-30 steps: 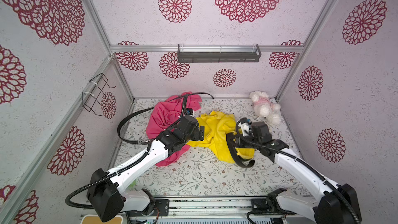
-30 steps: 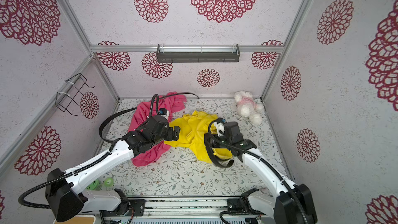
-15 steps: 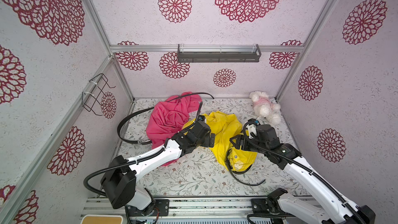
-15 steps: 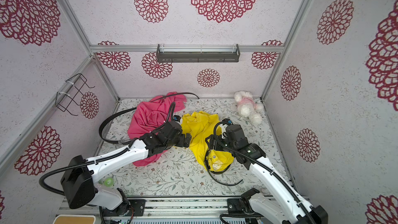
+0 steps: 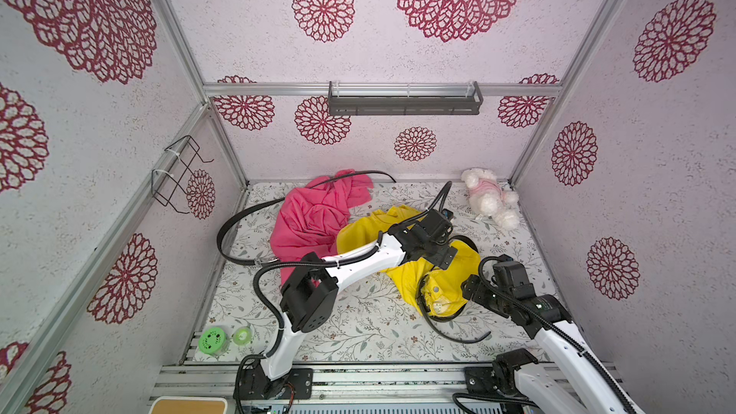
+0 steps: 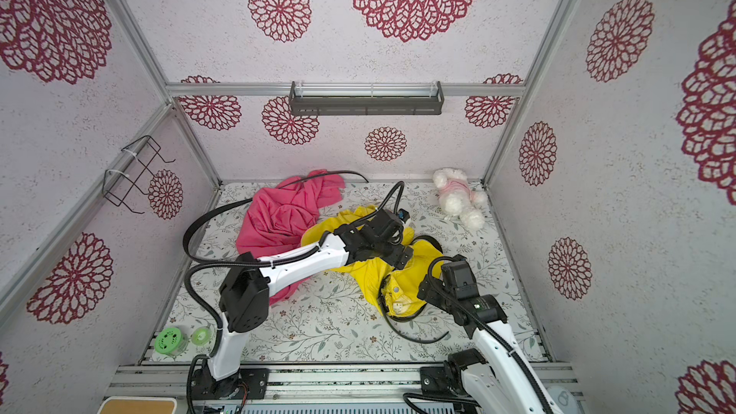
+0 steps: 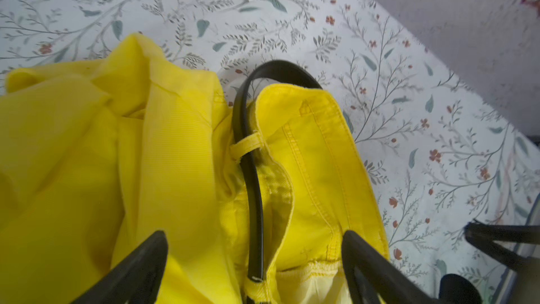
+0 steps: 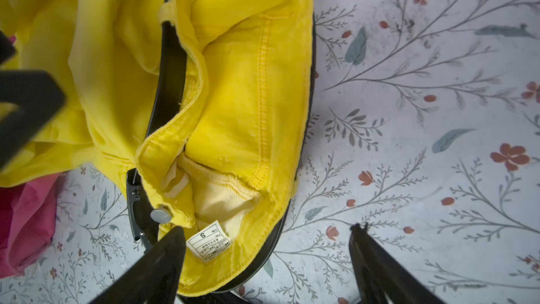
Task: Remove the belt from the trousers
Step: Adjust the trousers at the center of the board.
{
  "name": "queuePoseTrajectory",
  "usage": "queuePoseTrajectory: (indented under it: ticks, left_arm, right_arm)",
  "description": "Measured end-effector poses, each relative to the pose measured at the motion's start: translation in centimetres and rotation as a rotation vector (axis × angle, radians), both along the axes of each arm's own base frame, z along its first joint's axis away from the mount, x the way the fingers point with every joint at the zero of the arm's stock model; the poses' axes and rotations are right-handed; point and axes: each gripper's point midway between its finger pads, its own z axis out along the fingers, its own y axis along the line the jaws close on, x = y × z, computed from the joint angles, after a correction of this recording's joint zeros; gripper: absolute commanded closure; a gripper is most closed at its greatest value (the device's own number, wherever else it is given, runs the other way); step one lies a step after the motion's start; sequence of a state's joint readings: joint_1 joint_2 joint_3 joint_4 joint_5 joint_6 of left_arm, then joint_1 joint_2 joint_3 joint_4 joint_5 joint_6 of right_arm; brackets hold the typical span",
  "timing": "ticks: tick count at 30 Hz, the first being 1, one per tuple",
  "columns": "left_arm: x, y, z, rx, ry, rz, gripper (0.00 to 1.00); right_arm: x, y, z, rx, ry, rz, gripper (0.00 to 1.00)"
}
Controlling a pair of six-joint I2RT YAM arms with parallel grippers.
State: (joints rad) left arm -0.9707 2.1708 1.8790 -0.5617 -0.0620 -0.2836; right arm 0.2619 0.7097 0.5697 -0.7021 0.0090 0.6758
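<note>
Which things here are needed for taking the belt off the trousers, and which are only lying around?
Needed: yellow trousers; black belt through their loops.
Lying around: pink garment; plush toy; green rolls; grey wall shelf.

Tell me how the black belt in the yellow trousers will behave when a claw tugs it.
The black belt probably flexes yet stays springy: its free end lies in a loose arc. It looks smooth, so it may slide through the belt loop. The limp yellow trousers would likely drag along.
</note>
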Motion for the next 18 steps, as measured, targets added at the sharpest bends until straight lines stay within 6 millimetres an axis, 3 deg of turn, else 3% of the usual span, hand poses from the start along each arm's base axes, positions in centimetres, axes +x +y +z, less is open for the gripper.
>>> queuePoseTrajectory:
  ticks: [6,9,14,16,18]
  left_arm:
    - [-0.7,-1.6,-5.1,0.091,0.057,-0.056,0.16]
    - [-0.3,-1.7,-6.9,0.136,0.070,-0.044,0.25]
    - [0.3,-0.4,-9.2,0.198,0.089,0.005,0.73]
    - [0.5,0.2,-9.8,0.199,0.104,0.025,0.88]
    - [0.6,0.9,-10.0,0.189,0.117,0.044,0.95]
  right_arm:
    - [-0.6,-0.5,-1.8,0.008,0.038,-0.036,0.11]
    - [-0.7,-0.4,-2.8,0.021,0.057,-0.041,0.11]
    - [-0.8,0.7,-5.0,0.087,0.084,-0.030,0.11]
    - [-0.9,1.2,-6.1,0.114,0.099,-0.025,0.13]
    - [-0.9,1.6,-7.2,0.136,0.120,-0.020,0.21]
